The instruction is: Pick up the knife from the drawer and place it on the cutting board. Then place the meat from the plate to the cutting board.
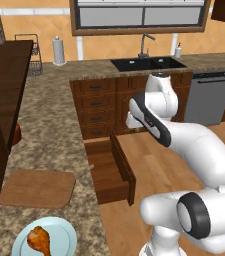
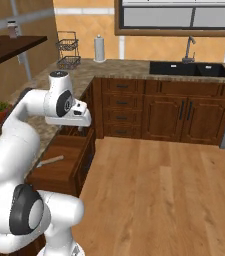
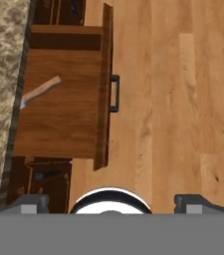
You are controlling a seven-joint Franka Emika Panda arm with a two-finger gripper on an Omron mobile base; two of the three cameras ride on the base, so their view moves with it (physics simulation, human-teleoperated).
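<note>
Our end effector (image 3: 111,199), spread wide and empty, hovers above the open drawer (image 3: 63,99); the knife (image 3: 40,91) lies diagonally at its tabletop-side edge.

Open drawer (image 2: 59,167) beneath granite counter (image 2: 109,64), knife (image 2: 50,161) lying inside, white arm above it

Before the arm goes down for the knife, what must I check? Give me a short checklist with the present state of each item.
1. Drawer pulled open: ok.
2. Knife visible in the drawer, near the counter side: ok.
3. Gripper free of any load, fingers wide apart: ok.
4. Gripper directly above the knife: not ok, it hangs out over the floor side.
5. Cutting board bare, ready for the knife: ok.
6. Meat on the plate: ok.
</note>
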